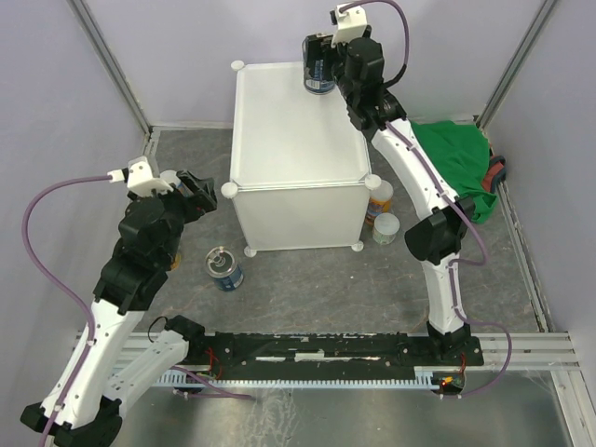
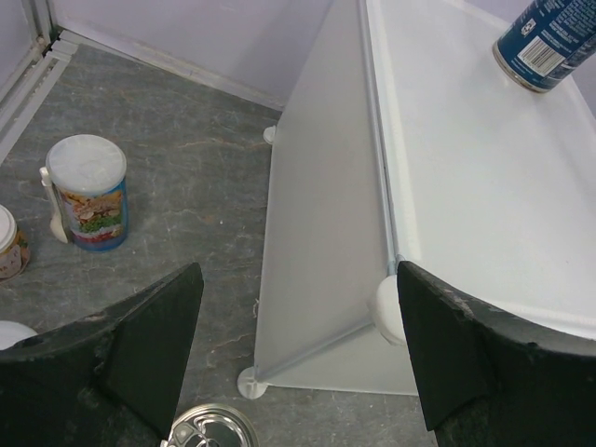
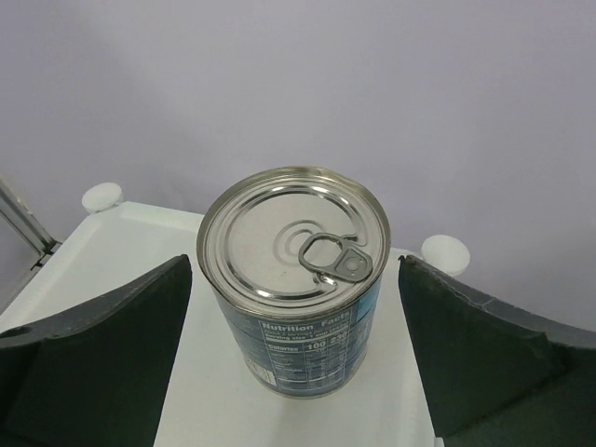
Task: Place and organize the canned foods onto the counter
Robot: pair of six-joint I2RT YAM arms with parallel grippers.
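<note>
The counter (image 1: pixel 298 140) is a white cabinet in the middle of the floor. A blue-labelled can (image 1: pixel 318 76) with a silver pull-tab top stands upright on its far right corner. My right gripper (image 1: pixel 321 67) is open around that can (image 3: pixel 296 279), and a gap shows on each side between the fingers (image 3: pixel 93 354) and the can. My left gripper (image 1: pixel 200 196) hangs open and empty by the counter's front left knob (image 2: pixel 386 307). Another blue can (image 1: pixel 223 268) stands on the floor below it. A colourful can (image 2: pixel 88 191) stands left of the counter's side panel.
Two white-lidded cans (image 1: pixel 380 200) (image 1: pixel 386 228) stand on the floor by the counter's front right leg. A green cloth (image 1: pixel 456 158) lies in the right back corner. In the left wrist view another can (image 2: pixel 7 244) and a white lid (image 2: pixel 9 335) show at the left edge.
</note>
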